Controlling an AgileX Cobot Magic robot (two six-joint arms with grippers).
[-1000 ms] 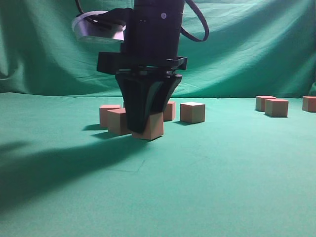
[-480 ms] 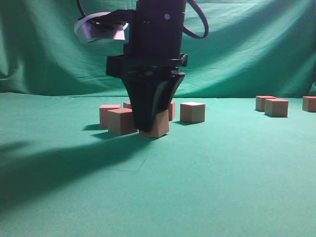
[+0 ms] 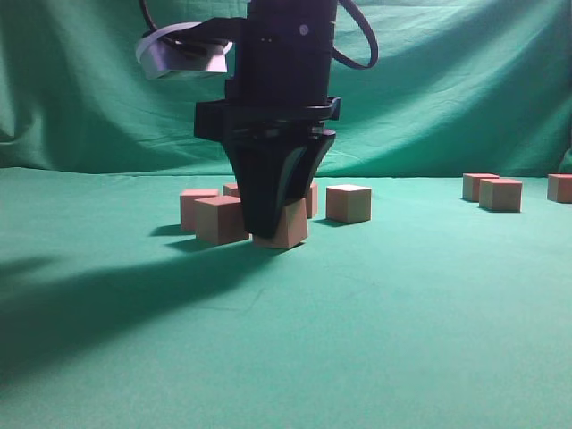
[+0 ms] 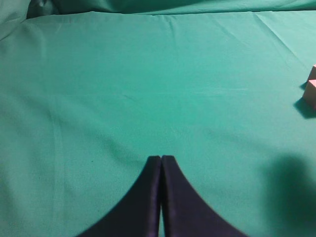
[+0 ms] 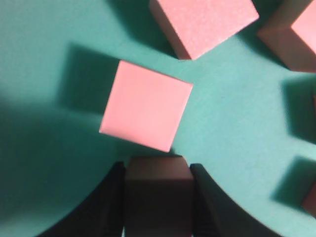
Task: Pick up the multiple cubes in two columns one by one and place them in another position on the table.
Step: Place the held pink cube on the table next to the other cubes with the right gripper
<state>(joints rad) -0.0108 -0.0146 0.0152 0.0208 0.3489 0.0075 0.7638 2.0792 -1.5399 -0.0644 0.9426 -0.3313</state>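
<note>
- Your right gripper [image 3: 273, 234] had clamped a cube [image 3: 288, 225] and carried it rightward, lower, to the table [image 3: 402, 304] (apparently set down).
- Release was yet to come; your left gripper [image 4: 161, 159] sat closed, empty.

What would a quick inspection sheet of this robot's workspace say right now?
Surface: table under green cloth, slightly wrinkled.
Job's things: cubes, a cluster at centre, more at far right.
Clutter: nothing seen.
Grippers: right gripper closed on a cube low at the cloth; left gripper shut, empty, above bare cloth.
Cables: black cable looping off the right arm.
Surroundings: green draped backdrop.
</note>
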